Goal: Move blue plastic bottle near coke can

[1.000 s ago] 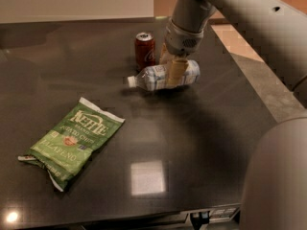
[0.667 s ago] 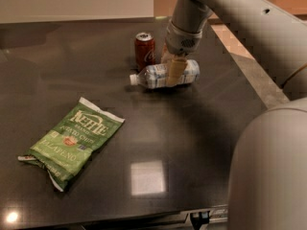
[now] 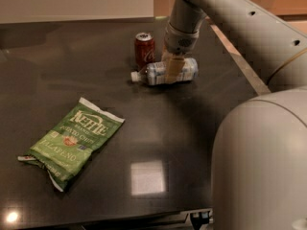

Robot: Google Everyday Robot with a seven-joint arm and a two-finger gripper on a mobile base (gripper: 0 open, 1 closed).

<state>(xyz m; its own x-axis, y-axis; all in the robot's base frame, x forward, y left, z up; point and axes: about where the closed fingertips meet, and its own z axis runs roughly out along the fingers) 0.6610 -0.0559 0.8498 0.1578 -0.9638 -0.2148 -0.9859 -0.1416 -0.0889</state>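
The blue plastic bottle (image 3: 156, 73) is lying on its side on the desk (image 3: 192, 128), just nearer and right of the coke can (image 3: 145, 49). We are letting go of its middle with the gripper (image 3: 173, 70) from above.

Red can (image 3: 144, 50) with white script beside a clear, white-capped bottle (image 3: 156, 73) with pale blue label, the beige gripper (image 3: 173, 72) over its middle; green chip bag (image 3: 72, 142) with white lettering on black table (image 3: 192, 123).
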